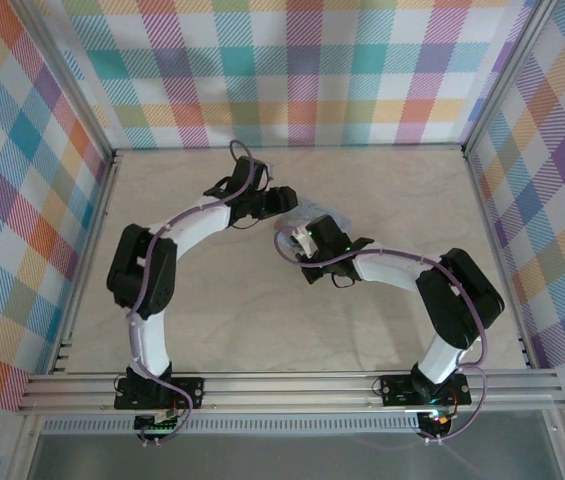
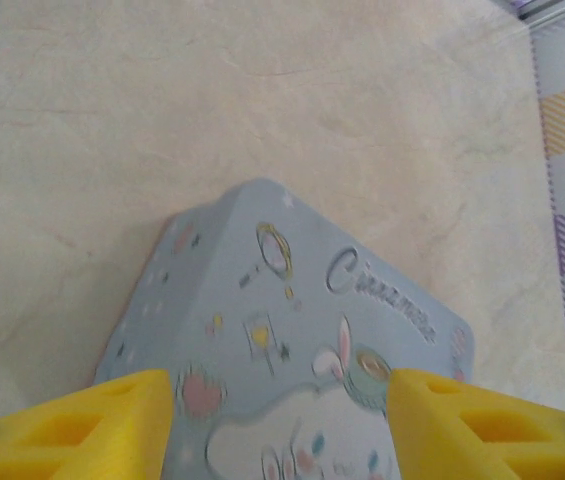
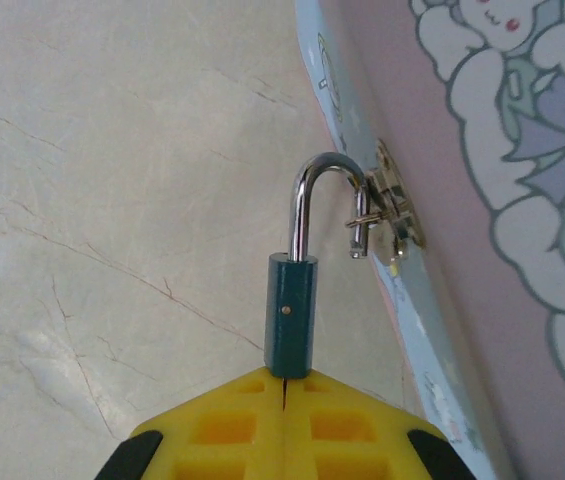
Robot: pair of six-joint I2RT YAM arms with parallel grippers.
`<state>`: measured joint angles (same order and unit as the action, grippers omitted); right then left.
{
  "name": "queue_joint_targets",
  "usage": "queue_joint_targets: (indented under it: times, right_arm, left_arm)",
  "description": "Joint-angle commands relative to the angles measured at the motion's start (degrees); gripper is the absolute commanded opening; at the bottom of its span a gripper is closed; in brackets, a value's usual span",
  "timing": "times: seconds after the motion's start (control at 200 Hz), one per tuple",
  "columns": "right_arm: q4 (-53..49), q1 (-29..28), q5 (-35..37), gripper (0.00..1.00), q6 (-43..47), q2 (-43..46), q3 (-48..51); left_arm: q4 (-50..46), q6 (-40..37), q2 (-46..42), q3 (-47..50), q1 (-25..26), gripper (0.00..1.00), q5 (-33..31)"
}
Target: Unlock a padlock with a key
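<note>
**Top view:** L arm [image 1: 177, 235] and R arm [image 1: 392, 265] met approx. mid-desk [image 1: 212, 320], wrists close together beside the pale tin [image 1: 320, 216]. State of jaws could not be told from here. Padlock was too small to resolve.

**L wrist view:** L jaws were released, standing apart low in frame w/ tin [image 2: 292, 300] lid seen between them. Contact w/ tin could not be told. Tin lay flat on desk [image 2: 112, 120], one corner pointing away from cam.

**R wrist view:** R jaws were clenched on bottom end of padlock [image 3: 291, 315], body upright above them. Shackle [image 3: 317, 175] had one leg seated in body and the other leg free, i.e. open. Free leg passed through hasp [image 3: 394, 205] loop on tin [image 3: 432, 120] edge. Desk [image 3: 112, 200] lay to the left.
</note>
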<state>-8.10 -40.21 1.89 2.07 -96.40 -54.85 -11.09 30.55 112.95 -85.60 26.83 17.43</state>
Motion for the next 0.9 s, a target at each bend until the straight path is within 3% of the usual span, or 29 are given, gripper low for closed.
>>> queue_joint_targets:
  times: [0.0, 0.125, 0.22, 0.42, 0.65, 0.895]
  right_arm:
    - [0.31, -0.40, -0.77, 0.00, 2.79, -0.43, -2.29]
    - [2.22, -0.42, -1.82, 0.00, 4.04, -0.77, -2.24]
    - [5.03, -0.57, -1.81, 0.00, 6.30, -1.58, -2.57]
    - [8.01, -1.01, -2.20, 0.00, 7.68, -5.29, -5.29]
    - [9.41, -1.78, -4.79, 0.00, 5.90, -3.42, -3.79]
    - [10.59, -4.06, -6.48, 0.00, 1.48, 1.29, 0.38]
  left_arm:
    - [-4.34, -2.77, 5.07, -4.84, -0.73, 0.57, 2.06]
    - [-5.34, -1.73, 6.75, -4.68, -0.65, 0.54, 4.65]
    - [-0.12, 1.04, 5.96, -1.72, -0.57, 0.52, 7.69]
    - [2.96, 3.07, 3.15, 2.76, -0.60, 0.51, 7.79]
    - [4.23, 4.11, -0.11, 6.75, -1.63, 0.54, 4.38]
    - [4.69, 3.50, -10.27, 15.13, -5.56, 0.62, -1.00]
